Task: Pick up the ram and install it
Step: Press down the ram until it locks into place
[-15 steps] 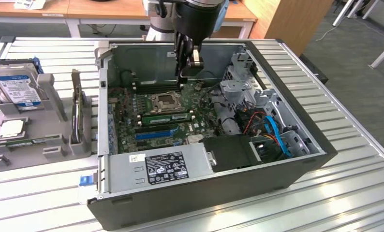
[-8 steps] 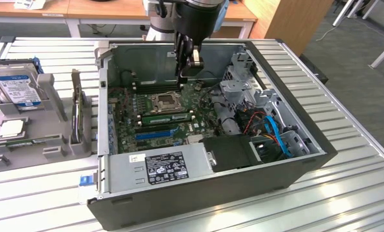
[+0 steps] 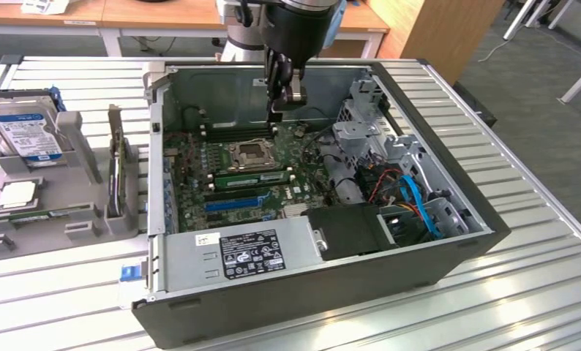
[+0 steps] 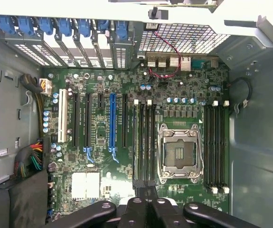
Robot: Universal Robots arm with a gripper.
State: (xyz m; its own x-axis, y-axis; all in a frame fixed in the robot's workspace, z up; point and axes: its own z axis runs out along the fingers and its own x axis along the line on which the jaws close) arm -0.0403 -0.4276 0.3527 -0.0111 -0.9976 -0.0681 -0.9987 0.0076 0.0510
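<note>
Above the open computer case [image 3: 369, 289], my gripper [image 3: 282, 108] hangs over the motherboard [image 4: 103, 156], fingers pressed together with nothing pinched between them. In the wrist view my fingers line up with the end of the black memory slots [image 4: 145, 142], which run between the processor socket [image 4: 179, 154] and the expansion slots.

Below me and apart from my fingers, the ram [image 3: 255, 178] stands on edge in one of those slots. It sits just beside the socket, on the side toward the blue expansion slot [image 3: 237, 202]. A second bank of memory slots [image 4: 215, 147] lies on the socket's other side.

Farther out inside the case, a grey power supply [image 3: 241, 252] with a printed label sits along one wall. Blue cables [image 3: 422, 208] curl at the exterior view's right.

The case rests on a slatted metal table [image 3: 544, 248]. At the exterior view's left, well apart from me, a grey holder [image 3: 85, 227] carries a hard drive [image 3: 22, 131] and a square silver chip [image 3: 17, 194]. Wooden desks [image 3: 173, 14] stand beyond the table.
</note>
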